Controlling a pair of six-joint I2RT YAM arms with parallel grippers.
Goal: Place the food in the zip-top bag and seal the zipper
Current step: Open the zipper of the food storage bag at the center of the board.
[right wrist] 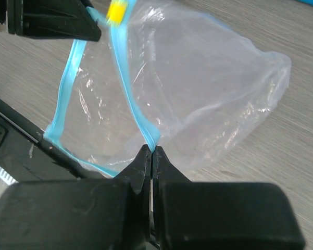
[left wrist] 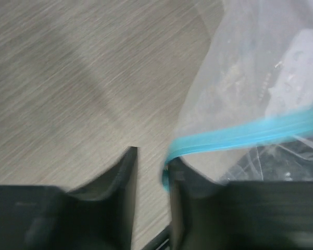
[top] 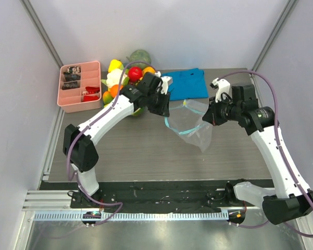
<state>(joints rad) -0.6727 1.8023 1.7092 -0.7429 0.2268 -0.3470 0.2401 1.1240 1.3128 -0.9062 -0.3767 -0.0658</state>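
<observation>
Where the right fingers (right wrist: 138, 169) meet, the zipper (right wrist: 148, 134) lies pinched between them.

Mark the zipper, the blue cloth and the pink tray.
zipper (right wrist: 126, 78): right wrist view, midway along the teal strip that runs to the right hand.
blue cloth (top: 185, 83): top external view, centre of the fabric.
pink tray (top: 79, 107): top external view, on its near wall.
</observation>
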